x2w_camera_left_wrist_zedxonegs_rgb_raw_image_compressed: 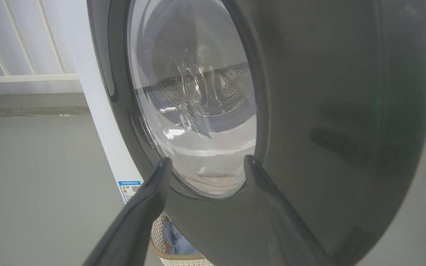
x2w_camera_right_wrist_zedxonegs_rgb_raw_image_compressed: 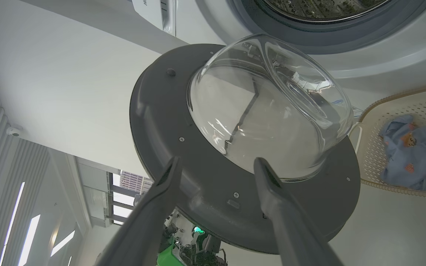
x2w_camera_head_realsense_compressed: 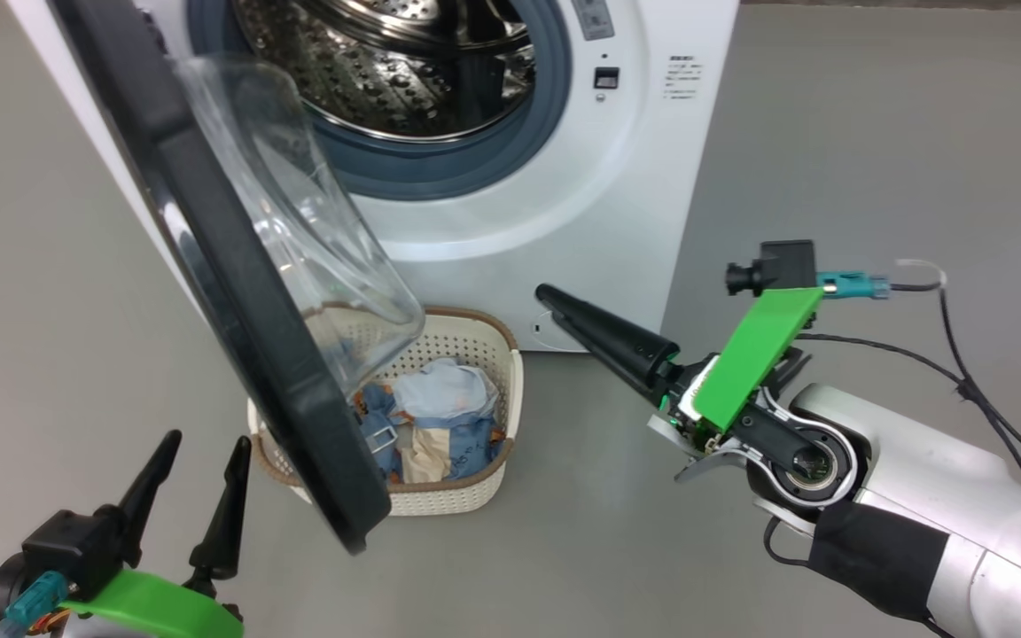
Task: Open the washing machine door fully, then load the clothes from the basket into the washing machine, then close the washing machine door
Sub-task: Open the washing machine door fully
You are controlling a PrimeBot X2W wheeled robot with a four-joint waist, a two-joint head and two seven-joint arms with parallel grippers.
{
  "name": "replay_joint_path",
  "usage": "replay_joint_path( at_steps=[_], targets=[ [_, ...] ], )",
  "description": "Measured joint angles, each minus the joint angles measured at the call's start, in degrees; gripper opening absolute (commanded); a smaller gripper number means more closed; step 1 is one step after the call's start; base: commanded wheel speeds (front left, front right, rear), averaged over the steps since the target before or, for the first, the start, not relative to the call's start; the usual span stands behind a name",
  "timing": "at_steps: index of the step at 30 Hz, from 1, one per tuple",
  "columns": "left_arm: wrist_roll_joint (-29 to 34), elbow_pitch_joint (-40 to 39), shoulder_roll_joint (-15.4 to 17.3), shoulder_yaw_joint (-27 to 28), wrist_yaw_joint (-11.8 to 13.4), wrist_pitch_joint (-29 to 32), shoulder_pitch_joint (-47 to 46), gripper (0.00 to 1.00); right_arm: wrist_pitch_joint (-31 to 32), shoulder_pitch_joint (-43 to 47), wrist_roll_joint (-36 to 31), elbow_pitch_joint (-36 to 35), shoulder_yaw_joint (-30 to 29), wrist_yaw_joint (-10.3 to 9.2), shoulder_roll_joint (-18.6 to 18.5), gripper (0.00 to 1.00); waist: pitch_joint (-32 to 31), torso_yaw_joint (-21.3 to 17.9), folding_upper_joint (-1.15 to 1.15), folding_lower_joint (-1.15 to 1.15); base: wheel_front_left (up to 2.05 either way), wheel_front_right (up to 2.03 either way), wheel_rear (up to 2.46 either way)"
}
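The washing machine [x2w_camera_head_realsense_compressed: 564,204] stands with its steel drum [x2w_camera_head_realsense_compressed: 404,62] exposed. The washing machine door [x2w_camera_head_realsense_compressed: 236,292] is swung out towards me, edge-on, its glass bowl [x2w_camera_head_realsense_compressed: 298,221] facing the drum. Below it on the floor sits the basket [x2w_camera_head_realsense_compressed: 484,323] with the clothes [x2w_camera_head_realsense_compressed: 444,416], blue and pale pieces, partly hidden by the door. My left gripper [x2w_camera_head_realsense_compressed: 209,438] is open outside the door, facing its glossy outer face [x2w_camera_left_wrist_zedxonegs_rgb_raw_image_compressed: 327,111]. My right gripper [x2w_camera_head_realsense_compressed: 546,292] is open and empty near the machine's lower front, pointing at the door's inner side [x2w_camera_right_wrist_zedxonegs_rgb_raw_image_compressed: 161,122] in the right wrist view [x2w_camera_right_wrist_zedxonegs_rgb_raw_image_compressed: 217,159].
Grey floor [x2w_camera_head_realsense_compressed: 874,133] spreads to the right of the machine. Cables [x2w_camera_head_realsense_compressed: 962,372] trail behind my right wrist. A blue label [x2w_camera_left_wrist_zedxonegs_rgb_raw_image_compressed: 129,188] marks the machine's white side. A pale railing [x2w_camera_left_wrist_zedxonegs_rgb_raw_image_compressed: 28,77] runs along the far wall.
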Motion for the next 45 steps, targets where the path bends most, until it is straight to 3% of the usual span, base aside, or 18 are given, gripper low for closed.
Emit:
replay_joint_path(
  at_steps=[6, 12, 17, 18, 25, 37, 45],
  targets=[
    [0.0, -0.1, -0.2, 0.5, 0.0, 0.0, 0.0, 1.00, -7.1, 0.0, -3.7, 0.1, 1.6, 0.00, -1.6, 1.00, -0.2, -1.2, 0.00, 0.00, 0.00, 0.00, 0.00],
    [0.3, -0.3, -0.5, 1.0, 0.0, 0.0, 0.4, 1.00, -10.0, 0.0, -11.2, 5.0, 1.8, 0.00, -2.3, 1.00, -0.4, -2.0, 0.00, 0.00, 0.00, 0.00, 0.00],
    [0.4, -0.4, -0.6, 2.1, 0.0, 0.0, 1.5, 1.00, -10.1, 1.7, -22.6, 13.3, -9.6, 0.00, 0.0, 1.00, -0.7, -2.9, 0.00, 0.00, 0.00, 0.00, 0.00],
    [0.4, -0.4, -0.6, 2.1, 0.0, 0.0, 1.5, 1.00, -10.1, 1.7, -22.6, 13.3, -9.6, 0.00, 0.0, 1.00, -0.7, -2.9, 0.00, 0.00, 0.00, 0.00, 0.00],
    [0.6, -0.7, -0.7, 3.0, 0.0, 0.0, 2.7, 1.00, -10.1, 10.4, -42.1, 17.9, -23.7, 0.00, 6.3, 1.00, -1.3, -4.1, 0.00, 0.00, 0.00, 0.00, 0.00],
    [1.0, -1.0, -1.4, 4.0, 0.0, 0.0, 3.9, 1.00, -10.1, 24.9, -70.3, 14.1, -42.8, 0.00, 13.5, 1.00, -1.8, -5.6, 0.00, 0.00, 0.00, 0.00, 0.00],
    [1.0, -1.1, -1.8, 4.4, 0.0, 0.0, 4.8, 1.00, -10.0, 32.5, -78.4, 10.4, -50.1, 0.00, 16.6, 1.00, -2.3, -6.4, 0.00, 0.00, 0.00, 0.00, 0.00]
  ],
)
